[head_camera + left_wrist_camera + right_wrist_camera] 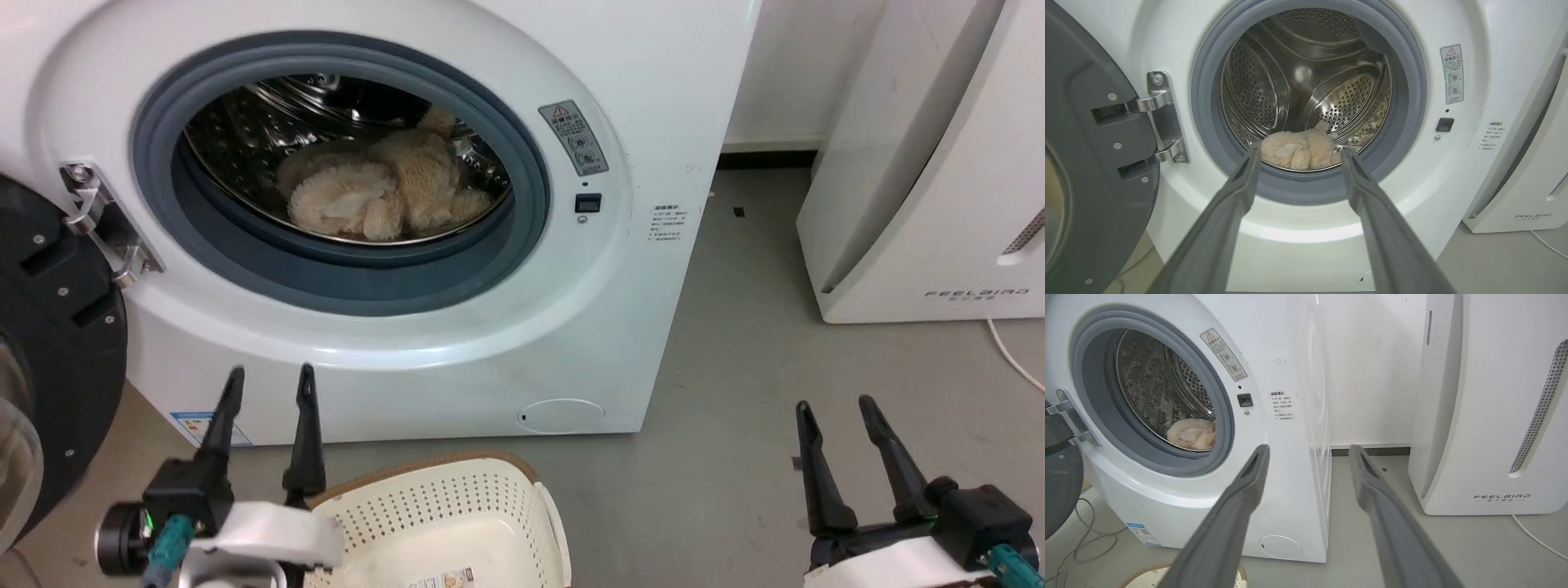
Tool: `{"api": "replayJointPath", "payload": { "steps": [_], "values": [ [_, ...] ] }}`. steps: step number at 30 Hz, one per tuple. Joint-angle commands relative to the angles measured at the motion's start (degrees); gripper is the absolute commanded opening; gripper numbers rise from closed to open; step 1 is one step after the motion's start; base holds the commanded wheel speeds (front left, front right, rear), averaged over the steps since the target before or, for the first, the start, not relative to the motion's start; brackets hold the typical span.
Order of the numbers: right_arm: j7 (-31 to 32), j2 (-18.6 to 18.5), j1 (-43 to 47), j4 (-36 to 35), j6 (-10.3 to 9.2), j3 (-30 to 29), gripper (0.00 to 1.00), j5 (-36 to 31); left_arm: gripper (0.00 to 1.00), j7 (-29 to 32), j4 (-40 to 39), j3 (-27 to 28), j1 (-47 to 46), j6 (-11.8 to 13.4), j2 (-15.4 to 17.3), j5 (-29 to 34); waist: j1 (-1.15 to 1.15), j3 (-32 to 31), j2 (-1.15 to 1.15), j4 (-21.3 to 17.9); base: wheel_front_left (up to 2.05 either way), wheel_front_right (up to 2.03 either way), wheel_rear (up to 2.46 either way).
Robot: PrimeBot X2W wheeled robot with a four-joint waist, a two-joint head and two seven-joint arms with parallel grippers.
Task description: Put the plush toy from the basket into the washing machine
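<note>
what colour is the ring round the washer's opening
Grey door ring, clearest in the left wrist view.

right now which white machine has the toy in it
The washing machine with the grey door ring: the plush toy lies in its steel drum. The slanted FEELBIRD appliance beside it shows no drum.

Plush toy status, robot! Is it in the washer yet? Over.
Left gripper open, right gripper open, both empty. Plush toy inside washing machine. Door open, nothing blocking.
</note>
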Motion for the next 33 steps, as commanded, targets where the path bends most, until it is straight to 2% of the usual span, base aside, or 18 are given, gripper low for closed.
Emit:
{"api": "replayJointPath", "payload": {
  "steps": [1, 10, 14, 15, 33],
  "values": [
    [-0.3, 0.0, 1.0, 0.3, -0.05, 0.1, 1.0, 0.4, 1.0, -0.3, -0.2, 0.2, 1.6, -0.1, -0.6, 0.3, 0.01, -0.7, 0.0, 0.2, 0.0, 0.0, 0.0],
    [-0.3, 0.0, 2.0, 0.9, -0.05, 0.7, 1.0, 0.3, 1.0, -0.3, 0.0, -0.3, 7.2, -0.6, -2.8, 2.9, 0.01, -2.1, 0.0, 0.3, 0.0, 0.0, 0.0],
    [-0.3, 0.0, 2.2, 1.1, -0.05, 1.0, 1.0, 0.3, 1.0, -0.3, 0.5, -0.8, 7.6, -1.8, -3.1, 3.1, 0.01, -2.4, 0.0, 0.4, 0.0, 0.0, 0.0],
    [0.0, 0.0, 1.3, 0.9, 0.0, 0.9, 0.0, 0.0, 0.0, 0.0, 0.5, -0.7, 7.1, -1.8, -3.1, 2.8, 0.01, -2.4, 0.0, 0.4, 0.0, 0.0, 0.0],
    [1.6, 0.0, 1.0, 0.4, -0.01, 0.8, 0.0, -1.0, 0.0, 1.6, -0.2, -0.3, 6.8, -1.9, -3.5, 3.8, 0.01, -2.6, 0.0, 0.5, 0.0, 0.0, 0.0]
  ]
}}
